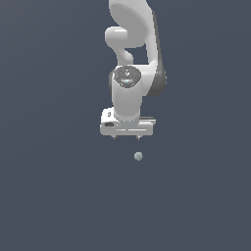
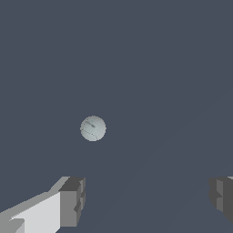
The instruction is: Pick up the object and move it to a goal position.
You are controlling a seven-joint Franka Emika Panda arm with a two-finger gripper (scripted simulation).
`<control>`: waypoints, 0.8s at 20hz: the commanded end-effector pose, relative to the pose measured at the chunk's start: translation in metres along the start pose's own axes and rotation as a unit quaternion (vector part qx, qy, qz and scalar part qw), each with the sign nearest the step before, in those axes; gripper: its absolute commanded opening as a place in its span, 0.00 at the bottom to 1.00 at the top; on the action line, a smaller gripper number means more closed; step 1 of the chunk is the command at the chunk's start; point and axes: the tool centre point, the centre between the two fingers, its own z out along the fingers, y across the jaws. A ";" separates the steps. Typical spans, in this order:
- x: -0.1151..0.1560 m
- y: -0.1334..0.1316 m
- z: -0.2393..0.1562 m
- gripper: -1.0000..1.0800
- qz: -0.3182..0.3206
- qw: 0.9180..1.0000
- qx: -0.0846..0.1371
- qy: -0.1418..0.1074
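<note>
The object is a tiny pale grey-bluish ball with faint mottling, lying on the dark grey ground. In the exterior view it sits a short way below my gripper and slightly toward that view's right. My gripper points down, its two short fingertips spread wide apart with nothing between them. In the wrist view the ball shows apart from the fingers, outside the gap between them, and my gripper stands open.
The white arm rises from the gripper toward the top of the exterior view. A flat, uniform dark grey surface fills everything around.
</note>
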 end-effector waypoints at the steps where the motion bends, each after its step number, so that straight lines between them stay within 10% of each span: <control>1: 0.004 -0.007 0.009 0.96 0.015 1.000 0.000 0.001; 16: 0.024 -0.053 0.073 0.96 0.119 0.993 0.001 0.008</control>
